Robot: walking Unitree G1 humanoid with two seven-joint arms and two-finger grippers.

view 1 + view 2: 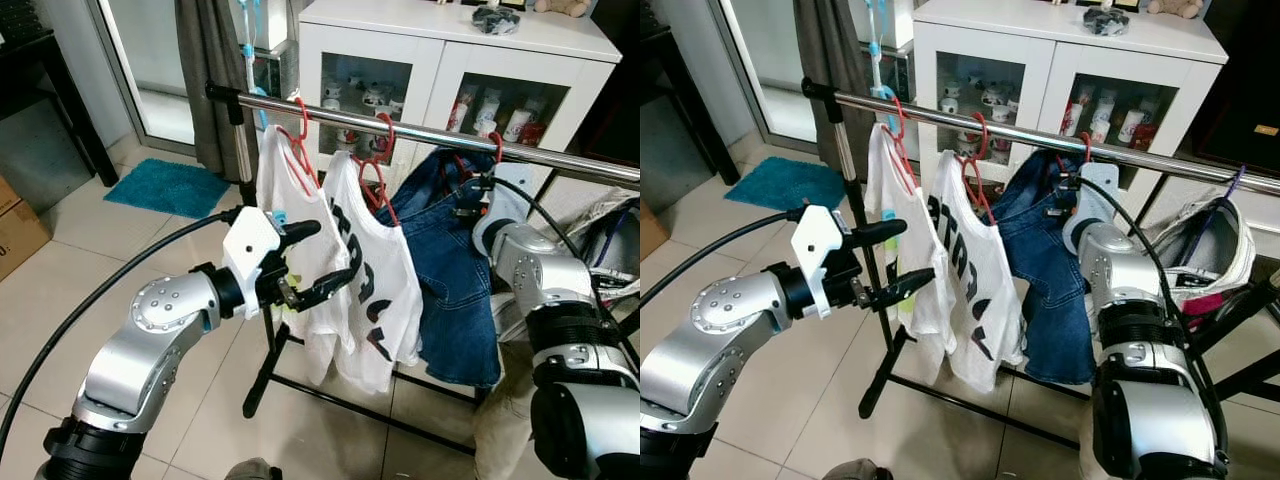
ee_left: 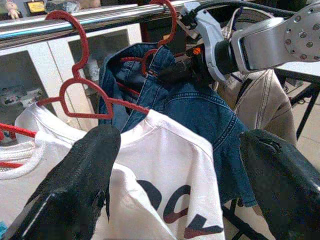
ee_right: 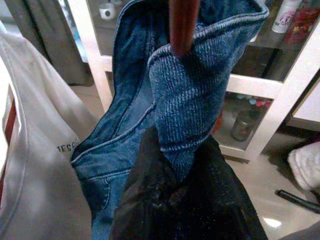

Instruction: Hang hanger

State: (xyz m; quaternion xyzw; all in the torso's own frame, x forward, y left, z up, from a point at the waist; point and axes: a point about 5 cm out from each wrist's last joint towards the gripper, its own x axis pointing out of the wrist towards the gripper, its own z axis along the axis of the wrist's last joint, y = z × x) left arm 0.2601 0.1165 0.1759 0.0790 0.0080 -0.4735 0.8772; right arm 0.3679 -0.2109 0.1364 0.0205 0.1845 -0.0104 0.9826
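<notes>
Standing across the tiled floor (image 1: 60, 300): a metal clothes rail (image 1: 420, 132) on a black frame, with a white glass-door cabinet (image 1: 440, 60) behind it and a teal mat (image 1: 165, 187) off by the doorway. Holding rows of small bottles and jars behind the cabinet glass, labels too small to read.

Hanging from the rail, three garments on red hangers. Leftmost, a white shirt (image 1: 285, 190) with a yellow-green print. Next to it and touching it, a white T-shirt (image 1: 375, 280) bearing large dark block letters edged in red, cut off by folds and not readable as a word. Rightmost, a blue denim jacket (image 1: 455, 270), just beside the T-shirt, on the red hanger (image 2: 167, 20) hooked over the rail. In the right wrist view, tiny dark print on a grey-white cloth, perhaps "MEGA", too small to be sure.

Raised at the jacket's collar, just under the rail: the right gripper (image 3: 175, 165), black fingers pinched on a fold of the denim collar.

Held out before the two white shirts: the left gripper (image 1: 315, 262), fingers spread wide, gripping nothing, short of the cloth.
</notes>
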